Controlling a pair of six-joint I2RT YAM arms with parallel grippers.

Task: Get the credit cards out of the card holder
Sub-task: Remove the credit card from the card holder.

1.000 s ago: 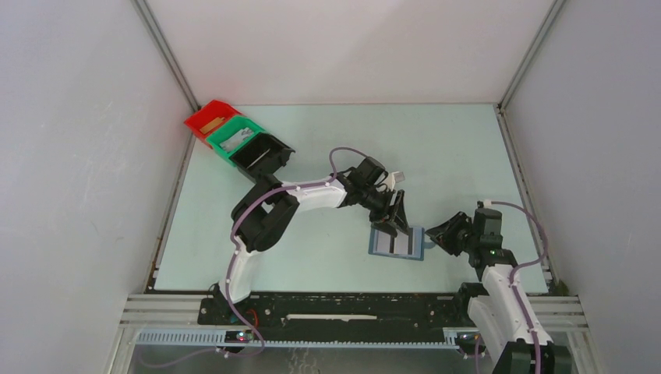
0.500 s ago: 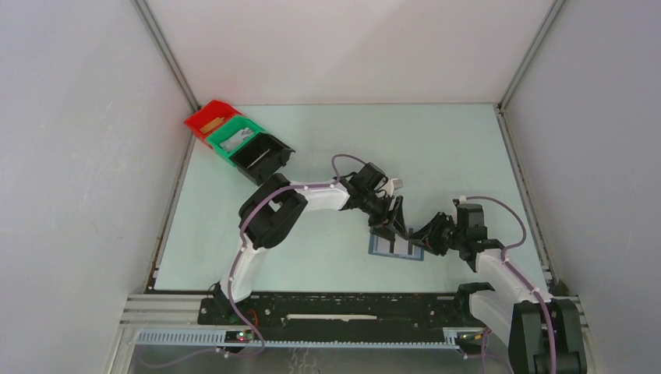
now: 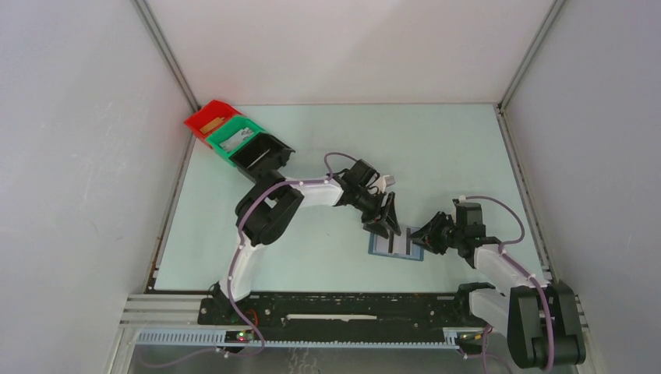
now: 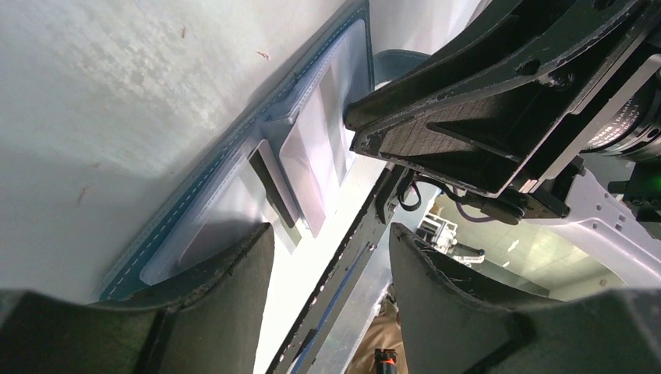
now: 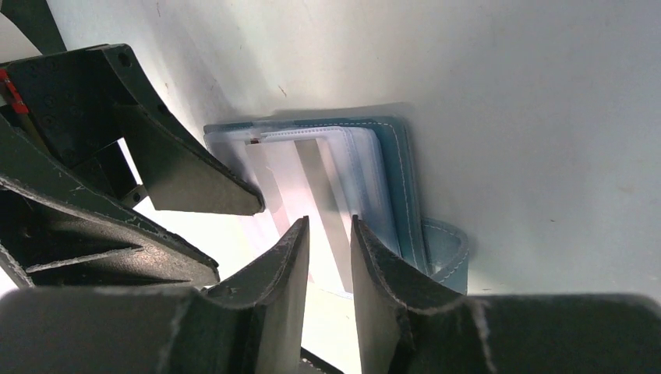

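Note:
The slate-blue card holder (image 3: 396,246) lies spread open on the table, its tab (image 5: 446,248) at the right edge. Pale and grey credit cards (image 5: 316,183) sit in its clear sleeves; they also show in the left wrist view (image 4: 312,160). My left gripper (image 3: 387,223) is open, its fingertips at the holder's far left edge; in its wrist view (image 4: 331,234) one finger (image 4: 222,300) lies over the holder (image 4: 195,214). My right gripper (image 3: 425,236) is at the holder's right edge. Its jaws (image 5: 329,224) stand a narrow gap apart over the cards, with nothing seen between them.
Red bin (image 3: 209,117), green bin (image 3: 234,136) and black bin (image 3: 263,156) stand in a row at the far left of the table. White walls enclose the table on three sides. The two grippers are close together over the holder.
My right gripper has moved left from beside the holder onto its right edge. My left gripper has shifted slightly left and lower at the holder's far edge. The holder has not moved.

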